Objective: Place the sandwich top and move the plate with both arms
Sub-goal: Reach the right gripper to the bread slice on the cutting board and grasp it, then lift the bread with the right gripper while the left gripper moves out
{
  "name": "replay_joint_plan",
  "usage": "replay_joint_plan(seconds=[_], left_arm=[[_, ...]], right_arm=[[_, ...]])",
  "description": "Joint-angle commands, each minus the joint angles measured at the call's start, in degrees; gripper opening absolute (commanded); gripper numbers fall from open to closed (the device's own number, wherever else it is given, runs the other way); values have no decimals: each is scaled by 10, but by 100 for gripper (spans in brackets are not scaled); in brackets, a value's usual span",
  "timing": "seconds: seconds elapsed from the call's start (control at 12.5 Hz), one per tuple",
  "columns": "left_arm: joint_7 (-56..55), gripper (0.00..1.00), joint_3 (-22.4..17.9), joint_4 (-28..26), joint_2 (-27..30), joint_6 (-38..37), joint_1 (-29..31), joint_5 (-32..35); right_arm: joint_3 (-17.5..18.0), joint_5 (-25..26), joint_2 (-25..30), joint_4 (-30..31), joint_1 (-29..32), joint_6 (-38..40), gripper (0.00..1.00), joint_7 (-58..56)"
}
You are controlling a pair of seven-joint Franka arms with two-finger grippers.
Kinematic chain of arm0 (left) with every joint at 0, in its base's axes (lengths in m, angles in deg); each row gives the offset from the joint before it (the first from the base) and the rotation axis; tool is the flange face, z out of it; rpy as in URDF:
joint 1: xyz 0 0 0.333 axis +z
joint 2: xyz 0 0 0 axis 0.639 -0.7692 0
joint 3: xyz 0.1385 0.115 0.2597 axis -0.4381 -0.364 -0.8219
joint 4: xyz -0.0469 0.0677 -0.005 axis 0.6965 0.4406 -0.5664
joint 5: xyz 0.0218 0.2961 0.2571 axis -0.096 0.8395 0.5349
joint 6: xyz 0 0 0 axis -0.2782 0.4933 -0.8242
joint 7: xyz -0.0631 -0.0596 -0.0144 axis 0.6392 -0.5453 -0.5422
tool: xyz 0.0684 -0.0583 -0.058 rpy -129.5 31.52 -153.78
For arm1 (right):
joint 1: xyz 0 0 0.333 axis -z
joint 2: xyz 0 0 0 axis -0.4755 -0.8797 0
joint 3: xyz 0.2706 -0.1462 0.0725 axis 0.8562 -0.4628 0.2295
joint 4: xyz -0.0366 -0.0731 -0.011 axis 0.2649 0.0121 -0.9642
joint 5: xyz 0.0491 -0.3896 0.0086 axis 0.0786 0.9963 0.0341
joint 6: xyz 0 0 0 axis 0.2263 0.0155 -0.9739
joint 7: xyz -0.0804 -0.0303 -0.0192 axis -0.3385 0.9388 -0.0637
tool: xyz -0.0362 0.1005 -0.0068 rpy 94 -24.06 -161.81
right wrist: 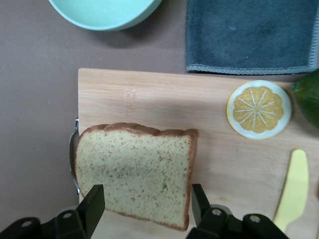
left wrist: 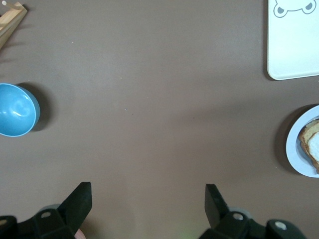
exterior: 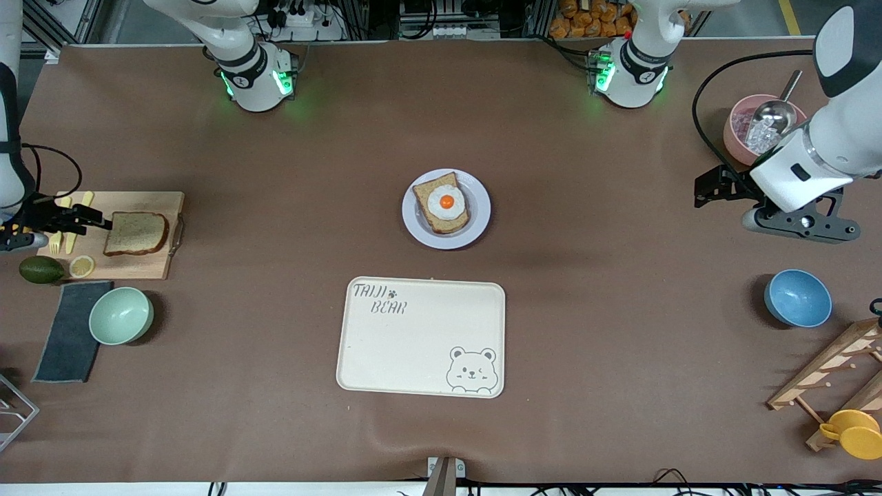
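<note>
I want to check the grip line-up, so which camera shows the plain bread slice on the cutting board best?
The right wrist view: the plain bread slice fills it, lying on the cutting board with the right end effector still short of it. The front view shows it small. The left wrist view doesn't show it.

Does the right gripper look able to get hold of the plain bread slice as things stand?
Not yet: the right gripper is open, its fingers still higher than the bread slice on the cutting board, nothing between them.
</note>
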Motion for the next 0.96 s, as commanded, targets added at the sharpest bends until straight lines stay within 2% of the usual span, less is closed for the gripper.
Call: replay_joint_plan(seconds=[0.0,0.32,0.64,0.88], left_arm=[[-1,100,4,-2,1,5,5,-10],[-1,100,4,-2,0,5,5,-10],[-2,100,4,-6,-3,5,5,-11],[-2,100,4,-17,-8,5,6,-18]], right_arm=[[0,-41,-29,-10,11,-12,74,-45],[-2,-53,-43,-14,11,-20,73,-51],[-11,-103,-62,-14,14,-20,63,-52],[-22,-118,-73,-13,14,-20,55,-52]])
